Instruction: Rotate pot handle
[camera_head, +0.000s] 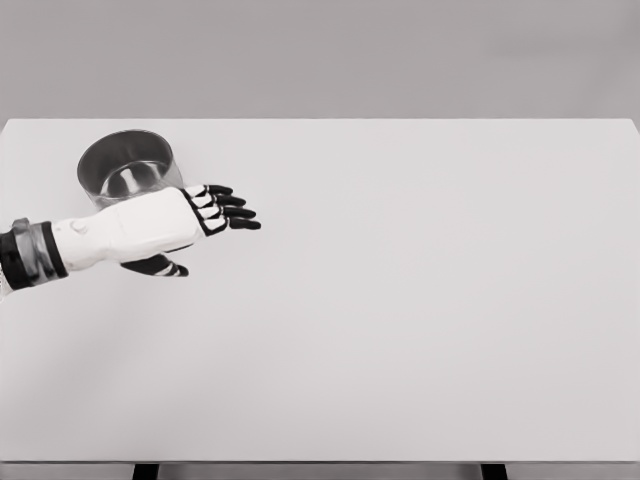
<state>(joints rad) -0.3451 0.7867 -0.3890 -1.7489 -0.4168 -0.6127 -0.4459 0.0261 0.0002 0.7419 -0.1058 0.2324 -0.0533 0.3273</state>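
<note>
White table (420, 320), unmarked metal pot (127, 167) at far left, left hand (160, 228) just before it, fingers extended, holding nothing.

Light is bright, even and diffuse, washing the white bench (400, 300) almost to a flat tone against the plain grey backdrop, with no clear source direction and only the faintest shading. The metal pot (127, 166) shows soft reflections and a darker inner wall, without harsh glare. The render is slightly soft and low in contrast, though the black fingers (232, 212) of the left hand (175, 225) stand out crisply; straight bench edges show no distortion.
</note>
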